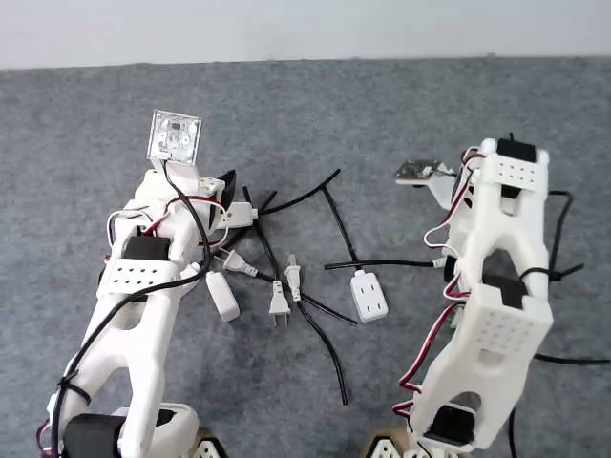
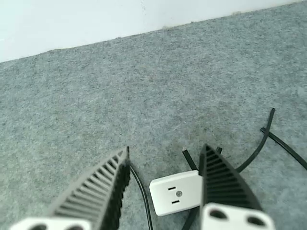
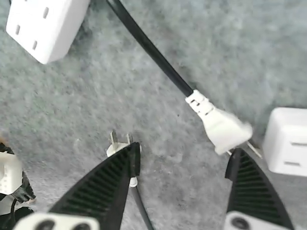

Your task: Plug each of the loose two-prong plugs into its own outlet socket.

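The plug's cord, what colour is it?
The thin rubbery cord is black, clearest in the right wrist view.

I'm seeing black cords (image 1: pixel 341 229) criss-crossing the middle of the carpet (image 1: pixel 401 105), so any pass toward the plugs (image 1: pixel 279 303) is going over cable. The far strip by the wall (image 1: pixel 305 29) is lying bare. My left gripper (image 2: pixel 167 149) is straddling a socket (image 2: pixel 175 192) with open carpet ahead. My right gripper (image 3: pixel 185 149), jaws apart, is hanging over a bare patch, with a plug (image 3: pixel 221 129) hemming one side.

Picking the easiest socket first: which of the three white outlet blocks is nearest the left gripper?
The outlet block between the left gripper's open fingers; the second block and third block lie outside them.
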Controlling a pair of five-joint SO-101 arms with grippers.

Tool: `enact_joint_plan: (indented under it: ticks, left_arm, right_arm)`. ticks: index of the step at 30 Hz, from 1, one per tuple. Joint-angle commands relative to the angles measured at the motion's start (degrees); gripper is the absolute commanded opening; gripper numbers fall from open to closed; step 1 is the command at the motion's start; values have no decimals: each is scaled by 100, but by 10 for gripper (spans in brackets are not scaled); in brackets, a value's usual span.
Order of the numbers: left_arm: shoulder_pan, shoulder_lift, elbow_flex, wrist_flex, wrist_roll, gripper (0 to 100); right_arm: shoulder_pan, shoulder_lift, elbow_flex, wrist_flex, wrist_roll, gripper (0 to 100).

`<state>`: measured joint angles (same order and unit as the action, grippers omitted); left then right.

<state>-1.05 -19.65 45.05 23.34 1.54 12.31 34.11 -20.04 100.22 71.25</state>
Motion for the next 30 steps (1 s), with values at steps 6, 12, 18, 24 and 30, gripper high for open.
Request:
enact_joint_plan:
  ticks: [6, 12, 18, 24, 30]
  left_arm:
    - [26, -26, -84, -167, -114, 227]
    - [26, -18, -84, -167, -114, 227]
    - [26, -18, -84, -176, -114, 227]
    - [35, -18, -84, -176, -114, 227]
    - [123, -18, -48, -176, -123, 227]
  right_arm:
    - [-92, 532, -422, -286, 70, 299]
    - [-127, 848, -932, -514, 70, 299]
    - [-224, 857, -1600, -4, 70, 299]
    - [-251, 857, -1934, 110, 70, 299]
    - [-259, 892, -2207, 92, 70, 299]
